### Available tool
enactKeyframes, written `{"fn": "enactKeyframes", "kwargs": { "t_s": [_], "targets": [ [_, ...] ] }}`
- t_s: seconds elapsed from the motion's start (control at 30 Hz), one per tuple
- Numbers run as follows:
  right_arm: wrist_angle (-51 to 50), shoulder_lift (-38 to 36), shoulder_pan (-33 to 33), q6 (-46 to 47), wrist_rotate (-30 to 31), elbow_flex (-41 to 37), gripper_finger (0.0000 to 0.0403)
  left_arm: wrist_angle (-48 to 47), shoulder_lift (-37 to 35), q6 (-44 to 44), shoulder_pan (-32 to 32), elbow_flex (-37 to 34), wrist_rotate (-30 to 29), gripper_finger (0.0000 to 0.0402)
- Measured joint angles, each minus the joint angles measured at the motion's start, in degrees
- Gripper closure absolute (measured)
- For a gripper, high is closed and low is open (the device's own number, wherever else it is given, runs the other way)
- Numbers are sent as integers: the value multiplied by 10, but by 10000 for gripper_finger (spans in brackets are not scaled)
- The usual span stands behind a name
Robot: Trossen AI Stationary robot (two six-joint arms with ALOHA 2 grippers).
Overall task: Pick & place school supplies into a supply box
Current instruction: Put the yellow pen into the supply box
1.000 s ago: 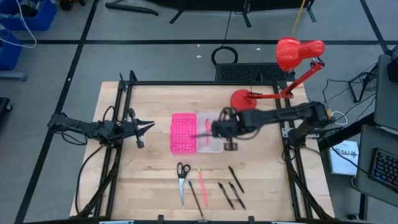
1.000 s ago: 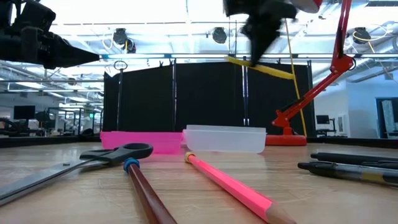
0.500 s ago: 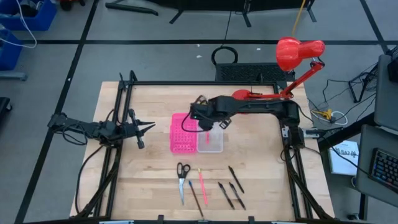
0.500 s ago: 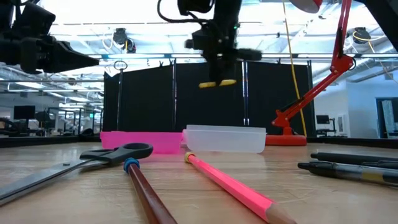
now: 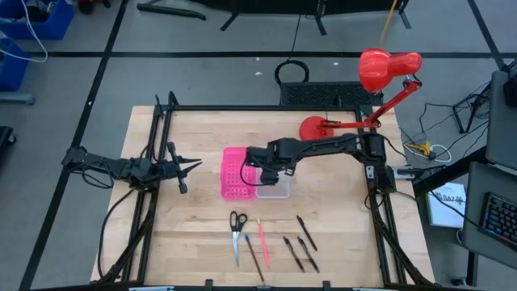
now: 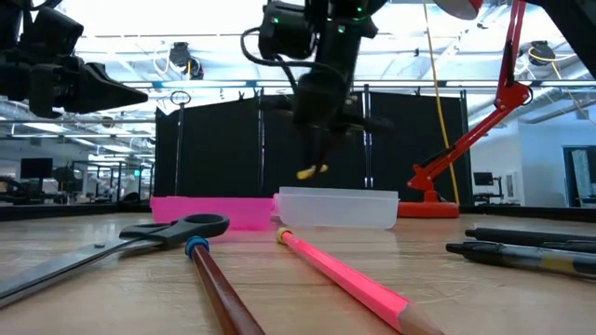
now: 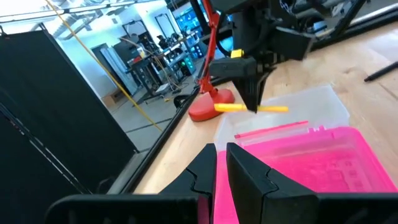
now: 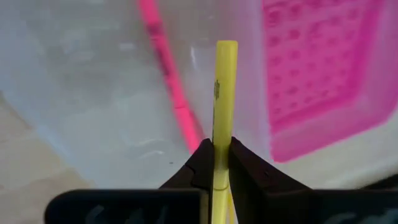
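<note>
Above the clear tray (image 5: 273, 185) near the middle of the counter (image 5: 202, 234), the right claw (image 5: 264, 175) hangs with its fingers clamped on a yellow pencil (image 8: 222, 99), which sticks out on both sides of the fingertips. Seen from that arm's wrist, the pencil is held about level over the tray's floor, close to the wall shared with the pink perforated half (image 5: 238, 173), and a pink pencil (image 8: 166, 62) already lies inside the tray. From table height the yellow pencil sits just above the tray's rim, not yet inside. To finish this step properly, in my judgement, the claw should come lower and shift slightly away from the pink half, so that the pencil clears the dividing wall, and it should release only once the pencil is below the rim; a drop from this height risks the pencil bouncing out or landing across the pink half. The left claw (image 5: 190, 165) waits near the counter's left edge, well apart from the tray, its fingers nearly together and holding nothing. Scissors (image 5: 236, 234) and several pens and pencils (image 5: 300, 242) lie in a row at the front of the counter, not yet collected.
</note>
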Motion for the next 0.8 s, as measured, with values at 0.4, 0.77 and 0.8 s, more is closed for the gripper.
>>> {"fn": "enactKeyframes", "kwargs": {
  "t_s": [0.4,0.77,0.8],
  "targets": [
    [102,0,0,-93,3,-124,384,-2,0,-14,0,0,0,355],
    [129,1,5,-105,10,-136,356,-2,0,-17,0,0,0,355],
    [129,1,10,-114,20,-137,360,-2,0,-17,0,0,0,355]
  ]
}}
